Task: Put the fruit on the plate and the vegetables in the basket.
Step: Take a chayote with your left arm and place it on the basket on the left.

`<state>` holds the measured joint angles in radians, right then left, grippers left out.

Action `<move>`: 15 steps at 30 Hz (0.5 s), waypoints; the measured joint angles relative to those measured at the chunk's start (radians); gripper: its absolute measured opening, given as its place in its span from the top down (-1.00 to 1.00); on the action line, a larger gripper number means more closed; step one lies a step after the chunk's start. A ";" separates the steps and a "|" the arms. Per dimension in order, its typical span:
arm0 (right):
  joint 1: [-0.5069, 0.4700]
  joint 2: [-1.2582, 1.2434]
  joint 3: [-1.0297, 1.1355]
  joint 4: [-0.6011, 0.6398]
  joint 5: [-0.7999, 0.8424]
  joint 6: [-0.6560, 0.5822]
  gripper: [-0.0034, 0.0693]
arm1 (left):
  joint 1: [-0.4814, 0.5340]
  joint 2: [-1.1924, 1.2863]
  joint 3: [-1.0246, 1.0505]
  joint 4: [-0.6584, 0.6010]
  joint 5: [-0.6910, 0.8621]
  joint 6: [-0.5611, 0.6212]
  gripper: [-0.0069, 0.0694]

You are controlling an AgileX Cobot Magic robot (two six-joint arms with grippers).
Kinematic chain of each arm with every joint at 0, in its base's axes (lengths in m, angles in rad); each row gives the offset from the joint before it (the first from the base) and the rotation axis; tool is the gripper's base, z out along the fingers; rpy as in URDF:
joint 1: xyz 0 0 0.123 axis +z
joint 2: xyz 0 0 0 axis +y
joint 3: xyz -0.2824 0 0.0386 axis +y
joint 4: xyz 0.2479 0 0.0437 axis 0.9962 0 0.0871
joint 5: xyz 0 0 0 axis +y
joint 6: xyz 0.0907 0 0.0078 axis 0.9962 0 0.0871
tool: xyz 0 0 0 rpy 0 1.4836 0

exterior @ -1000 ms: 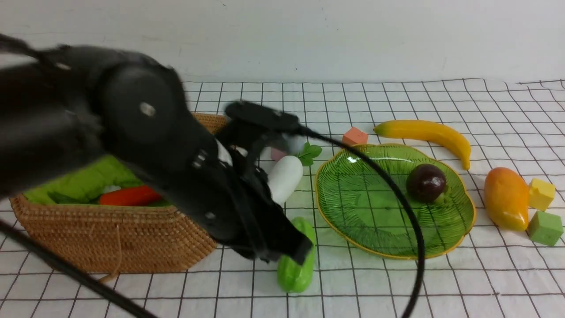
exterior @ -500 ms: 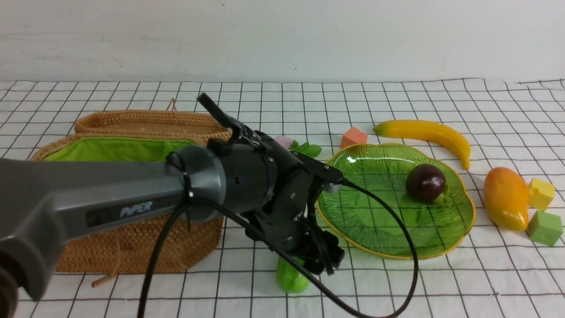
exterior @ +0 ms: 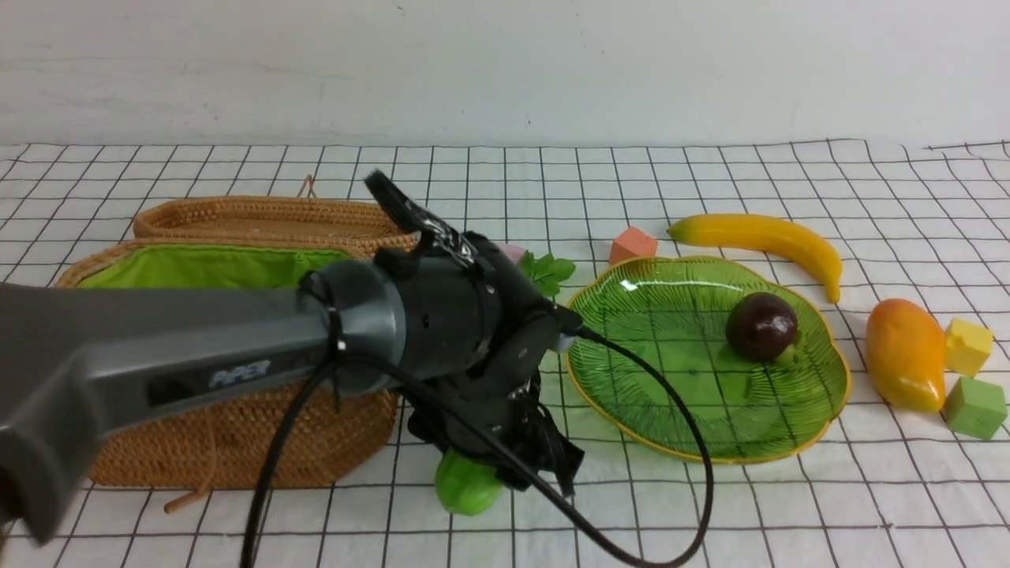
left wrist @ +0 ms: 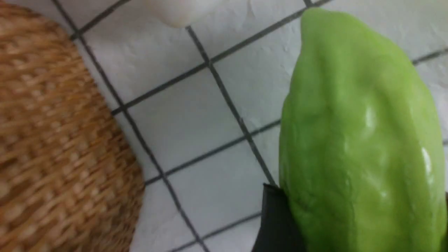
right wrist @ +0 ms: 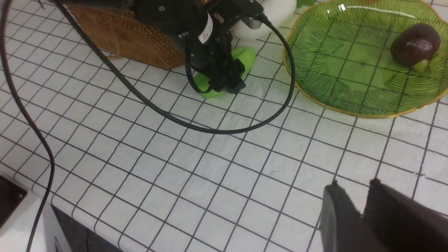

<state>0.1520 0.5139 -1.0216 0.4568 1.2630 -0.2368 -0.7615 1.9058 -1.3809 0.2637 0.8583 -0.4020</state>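
while the right tool [right wrist: 355, 192] hangs nearly closed (empty), the left tool [exterior: 509, 464] grips the gourd [exterior: 464, 489].

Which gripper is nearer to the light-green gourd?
Left. The left gripper is at the gourd, a finger alongside it; the right gripper hangs well away over bare cloth.

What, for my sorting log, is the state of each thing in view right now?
gourd: on the cloth beside the basket, left gripper astride it, grip unclear.
radish: on the cloth, mostly hidden by the left arm.
mangosteen: on the plate.
banana: on the cloth, off the plate.
mango: on the cloth, off the plate.
basket: open, inside mostly hidden by the left arm.
right gripper: nearly shut, empty.
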 joint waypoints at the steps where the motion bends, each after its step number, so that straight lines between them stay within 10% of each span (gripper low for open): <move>1: 0.000 0.000 0.000 0.005 0.000 -0.014 0.51 | -0.013 -0.042 0.000 0.000 0.027 0.027 -0.37; 9: 0.000 0.000 0.000 0.147 -0.009 -0.181 0.51 | -0.055 -0.369 0.000 0.007 0.138 0.402 -0.37; 15: 0.000 0.000 0.000 0.353 -0.087 -0.381 0.51 | 0.137 -0.531 0.000 0.028 0.199 0.872 -0.37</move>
<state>0.1520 0.5139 -1.0216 0.8094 1.1762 -0.6180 -0.6249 1.3753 -1.3812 0.2918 1.0574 0.4698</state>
